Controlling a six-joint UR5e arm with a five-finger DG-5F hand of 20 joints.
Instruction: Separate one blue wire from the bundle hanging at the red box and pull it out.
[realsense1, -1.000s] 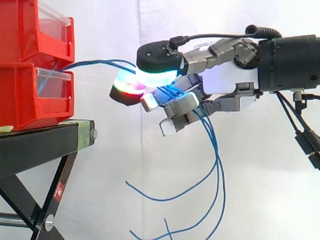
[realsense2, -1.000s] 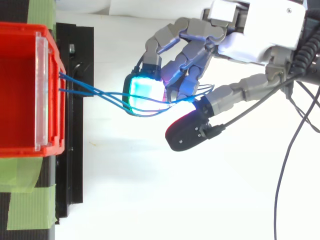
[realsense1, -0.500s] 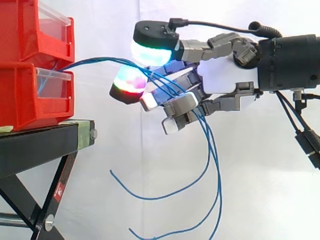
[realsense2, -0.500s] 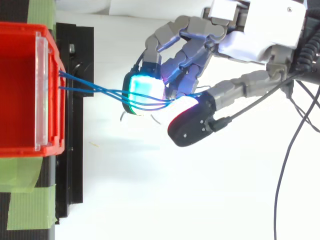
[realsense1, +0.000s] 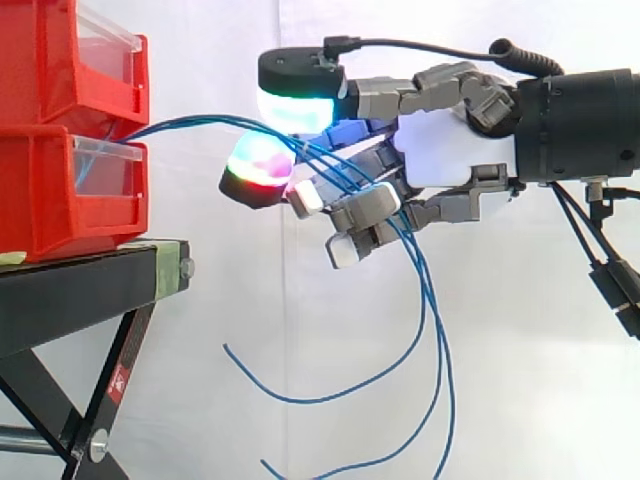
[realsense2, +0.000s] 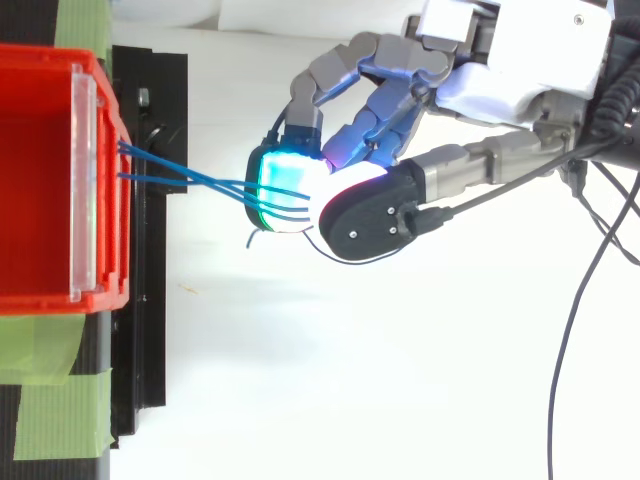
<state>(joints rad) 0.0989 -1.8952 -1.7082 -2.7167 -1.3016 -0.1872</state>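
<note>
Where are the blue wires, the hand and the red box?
blue wires (realsense1: 190, 123): side view, span between box and hand.
hand (realsense1: 455, 150): side view, white palm.
red box (realsense1: 50, 200): side view, lower bin's wall.

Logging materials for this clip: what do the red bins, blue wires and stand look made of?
Red bins: glossy moulded plastic, it seems, with clear front panels. Blue wires: thin, likely plastic-insulated, hanging in smooth springy curves. Stand: black, probably painted metal, judging by its bolted struts.
</note>
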